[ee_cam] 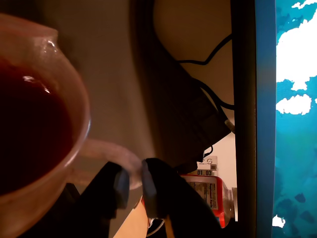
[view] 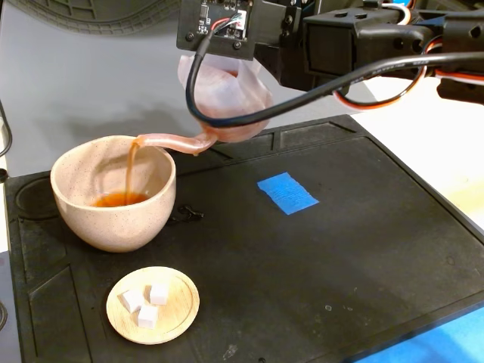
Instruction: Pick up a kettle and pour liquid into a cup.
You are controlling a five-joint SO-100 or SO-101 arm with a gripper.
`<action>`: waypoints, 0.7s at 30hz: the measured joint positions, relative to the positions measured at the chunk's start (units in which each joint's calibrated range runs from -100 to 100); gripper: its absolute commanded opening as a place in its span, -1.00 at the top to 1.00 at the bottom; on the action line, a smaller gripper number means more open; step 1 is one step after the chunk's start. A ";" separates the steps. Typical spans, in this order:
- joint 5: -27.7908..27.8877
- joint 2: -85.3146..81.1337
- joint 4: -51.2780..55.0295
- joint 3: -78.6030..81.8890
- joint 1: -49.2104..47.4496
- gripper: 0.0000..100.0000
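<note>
Mid-pour. The kettle point(view: 227, 94) is held tilted in the air above the black mat point(view: 340, 257), spout tip over the cup point(view: 113, 193), and a thin stream of liquid point(view: 130, 170) falls into a shallow pool at the cup's bottom. In the wrist view the gripper point(ee_cam: 132, 181) is pinched on the kettle's thin whitish loop handle, fingers point(ee_cam: 121, 186) on either side of it; the kettle point(ee_cam: 39, 124) there looks a good part full of dark red fluid. My read on handling: thin ribbed plastic, so light and a bit flexible, most of the weight is the liquid and it shifts as the tilt changes. The handle is the sensible grip, but it's narrow and smooth, so the body could swing or rotate about the pinch; squeezing the walls instead would likely deform them. The long spout gives a fine stream, so tilt changes should be slow. The cup looks like heavy ceramic, wide, stable, unlikely to shift. A wooden dish point(view: 181, 310) with white cubes point(view: 147, 301) sits just in front of the cup, and blue tape point(view: 287, 193) lies well apart to the right in the fixed view.
</note>
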 measured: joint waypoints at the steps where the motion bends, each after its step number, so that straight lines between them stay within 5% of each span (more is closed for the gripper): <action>1: 0.00 0.00 0.00 0.00 0.00 0.99; 17: -0.26 0.00 0.00 0.00 0.08 0.99; 21: -7.39 0.00 0.00 0.00 0.68 0.99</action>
